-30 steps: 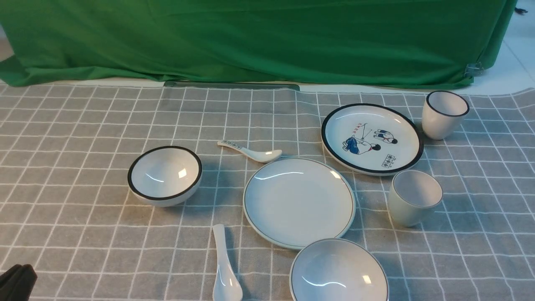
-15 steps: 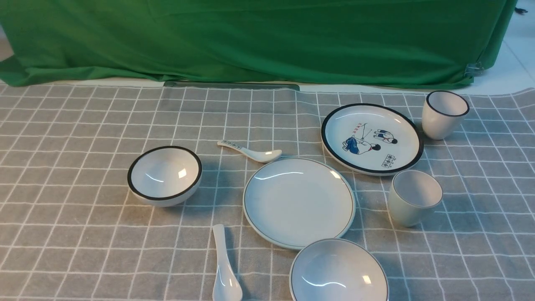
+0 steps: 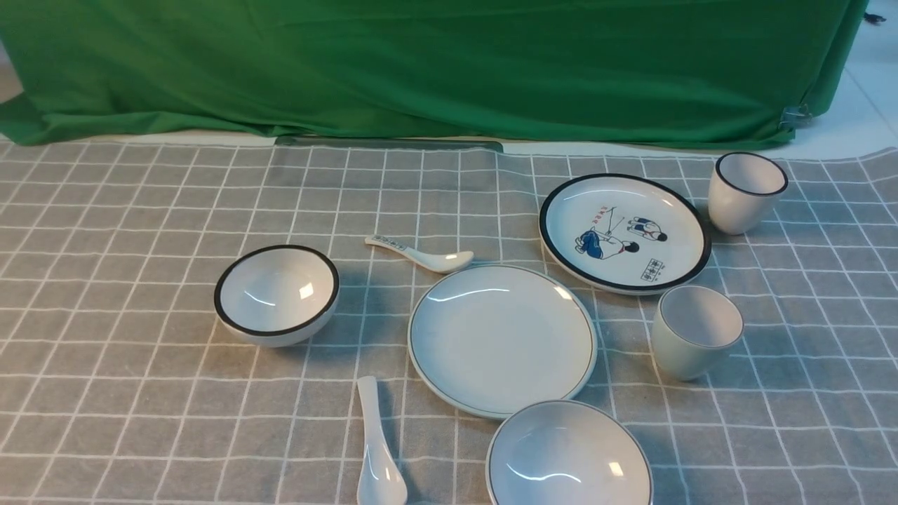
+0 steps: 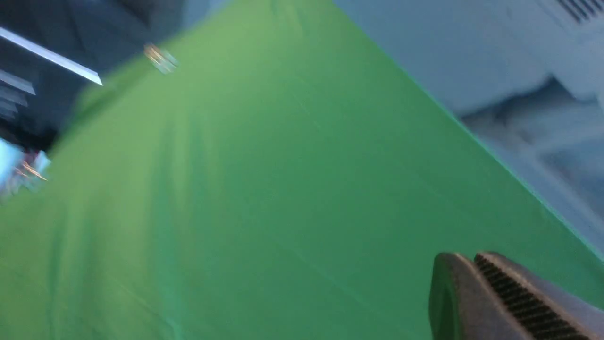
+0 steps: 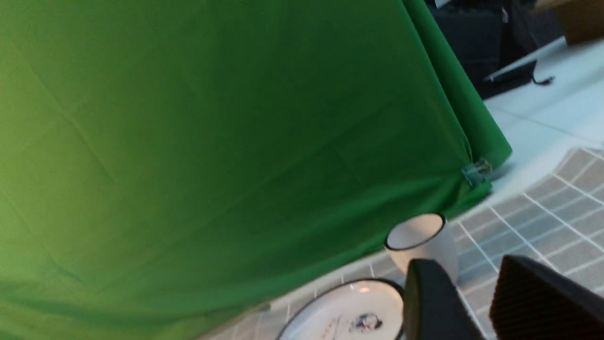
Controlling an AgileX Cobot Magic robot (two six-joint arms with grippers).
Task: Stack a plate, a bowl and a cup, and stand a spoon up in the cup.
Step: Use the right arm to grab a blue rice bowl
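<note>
The plate [image 3: 501, 340] lies mid-tablecloth [image 3: 140, 337], the bowl [image 3: 568, 456] just beside its near edge, the cup [image 3: 694, 330] to its right, the spoon [image 3: 379, 456] near-left — nothing stacked. The left gripper [image 4: 472, 259] has its jaws pressed together, empty; the right gripper [image 5: 467, 269] has its jaws partly apart, empty.

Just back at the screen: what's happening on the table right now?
Nothing is being handled yet. The plate, the bowl on its near side, the cup to its right and the spoon at its near left all sit unstacked on the checked cloth. Neither arm shows in the front view. The left gripper is shut and empty, the right gripper is open and empty, and both face the green backdrop.
</note>
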